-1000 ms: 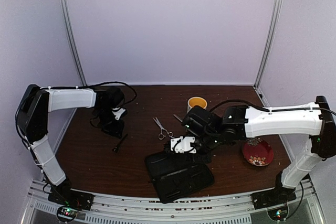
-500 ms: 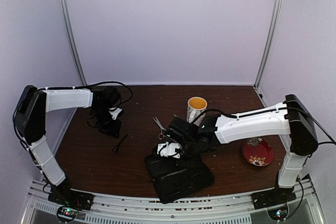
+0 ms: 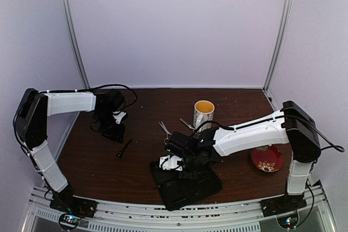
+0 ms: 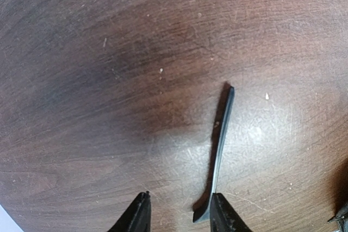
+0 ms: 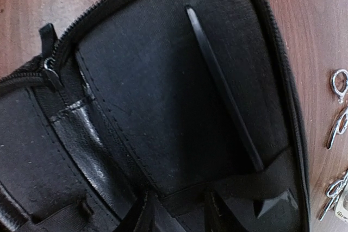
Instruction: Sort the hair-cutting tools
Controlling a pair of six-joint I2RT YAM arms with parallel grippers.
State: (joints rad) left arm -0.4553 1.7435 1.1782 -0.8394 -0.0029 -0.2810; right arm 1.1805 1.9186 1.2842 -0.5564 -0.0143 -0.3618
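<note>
Scissors (image 5: 335, 130), cut off at the edge, lie beside the open case (image 5: 136, 107).

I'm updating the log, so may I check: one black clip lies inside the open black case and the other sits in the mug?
Not quite: one black clip lies inside the open black case, but the other clip lies on the table by the left fingers; the left wrist view shows it.

Overhead overview, two close downward wrist views
</note>
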